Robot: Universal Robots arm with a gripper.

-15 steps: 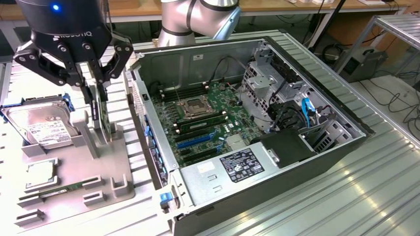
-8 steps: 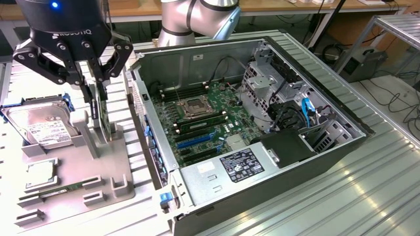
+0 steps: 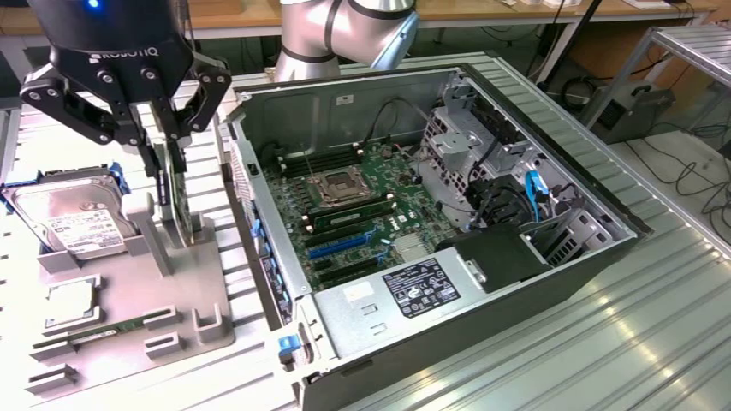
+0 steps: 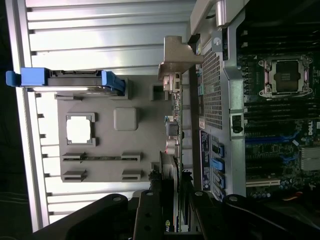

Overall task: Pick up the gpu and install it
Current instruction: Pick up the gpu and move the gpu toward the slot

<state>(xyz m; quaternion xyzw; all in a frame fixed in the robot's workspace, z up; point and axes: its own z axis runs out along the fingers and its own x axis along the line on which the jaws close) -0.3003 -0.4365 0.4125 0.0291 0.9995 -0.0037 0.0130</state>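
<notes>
Claw (image 3: 166, 171) clamps gpu (image 3: 171, 205) standing in grey holder (image 3: 194, 282).
Pick-up stage; freeing it likely needs a straight lift.

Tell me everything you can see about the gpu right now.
The gpu is a thin, dark circuit card. It stands upright on its long edge in a slot of the gray holder, on the exterior view's left of the open computer case. The wrist view sees it edge-on, with small components along it and a silver metal end bracket at one end. The gripper reaches down from above, and its fingers look closed on the card's upper edge. The card is not yet lifted out.
</notes>
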